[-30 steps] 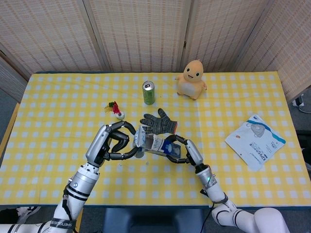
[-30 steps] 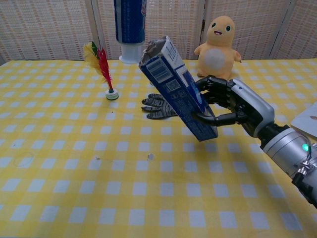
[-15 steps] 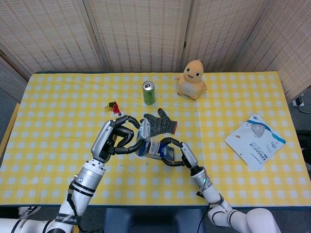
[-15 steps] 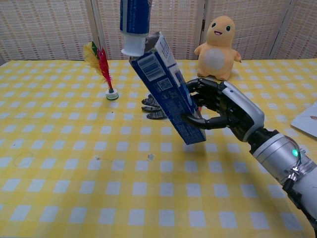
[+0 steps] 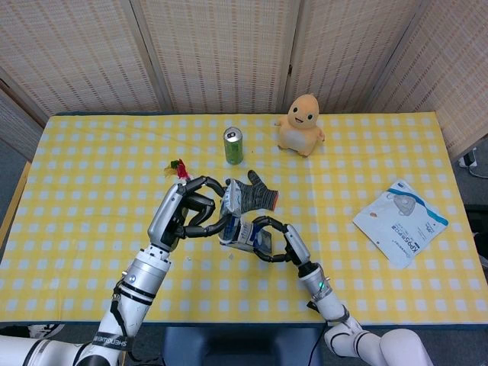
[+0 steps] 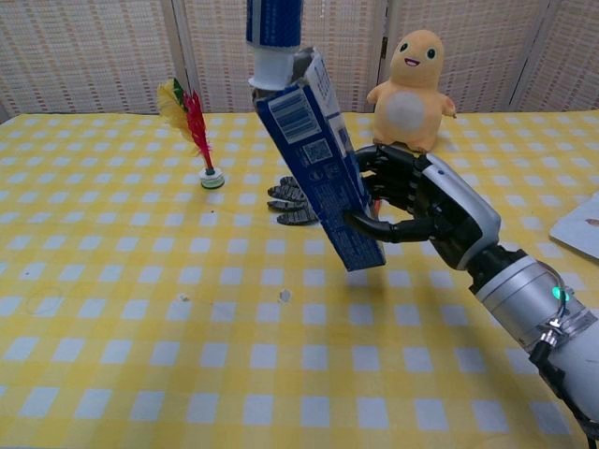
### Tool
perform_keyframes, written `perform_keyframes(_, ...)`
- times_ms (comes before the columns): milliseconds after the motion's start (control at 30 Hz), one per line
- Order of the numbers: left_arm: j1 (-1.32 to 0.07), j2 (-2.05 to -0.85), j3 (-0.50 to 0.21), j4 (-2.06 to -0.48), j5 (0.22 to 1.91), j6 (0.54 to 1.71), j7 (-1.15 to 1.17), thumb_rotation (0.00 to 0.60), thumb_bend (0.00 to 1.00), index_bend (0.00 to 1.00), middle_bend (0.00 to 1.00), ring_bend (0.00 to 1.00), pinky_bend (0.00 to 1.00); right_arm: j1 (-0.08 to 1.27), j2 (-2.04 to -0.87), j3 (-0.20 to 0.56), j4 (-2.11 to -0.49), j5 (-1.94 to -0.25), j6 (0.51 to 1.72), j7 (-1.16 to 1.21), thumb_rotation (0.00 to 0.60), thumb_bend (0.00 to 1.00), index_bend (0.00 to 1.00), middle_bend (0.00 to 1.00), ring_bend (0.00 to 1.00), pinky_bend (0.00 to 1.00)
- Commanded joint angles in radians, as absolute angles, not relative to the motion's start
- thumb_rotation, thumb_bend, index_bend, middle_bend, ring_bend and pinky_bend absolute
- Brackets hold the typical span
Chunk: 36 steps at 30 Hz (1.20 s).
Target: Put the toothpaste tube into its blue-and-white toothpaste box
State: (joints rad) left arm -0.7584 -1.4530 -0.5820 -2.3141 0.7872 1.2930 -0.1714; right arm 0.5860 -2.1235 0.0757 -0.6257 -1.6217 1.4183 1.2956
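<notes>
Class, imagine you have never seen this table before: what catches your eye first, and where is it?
Above the middle of the yellow checked tablecloth, the right hand holds a tilted blue-and-white toothpaste box, open end up. The left hand holds a blue-and-white toothpaste tube cap-down at that opening. Behind sit a yellow plush duck toy and a green drink can.

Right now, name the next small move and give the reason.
Probably turn the toothpaste box more upright: the tube's white cap end sits right at the open mouth of the toothpaste box, which the right hand holds tilted above the table. The left hand holds the tube.
</notes>
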Motion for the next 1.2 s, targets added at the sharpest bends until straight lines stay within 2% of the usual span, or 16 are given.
perform_keyframes(33, -0.766, -1.459, -0.584, -2.311, 0.776, 1.301, -0.159, 0.600, 0.50, 0.98, 1.00, 1.00, 1.00, 0.586, -2.132, 0.068, -0.619, -1.623, 1.416, 1.308, 0.600, 0.30, 0.41, 0.36, 0.39, 0.31)
perform_keyframes(833, -0.804, -1.493, -0.614, -2.314, 0.732, 1.364, -0.103, 0.600, 0.50, 0.98, 1.00, 1.00, 1.00, 0.609, -2.213, 0.067, -0.543, -1.619, 1.426, 1.413, 0.600, 0.30, 0.41, 0.36, 0.39, 0.31)
perform_keyframes(1200, -0.784, -1.482, -0.621, -2.328, 0.742, 1.380, -0.112, 0.600, 0.50, 0.98, 1.00, 1.00, 1.00, 0.603, -2.218, 0.103, -0.545, -1.595, 1.480, 1.492, 0.600, 0.30, 0.41, 0.36, 0.39, 0.31)
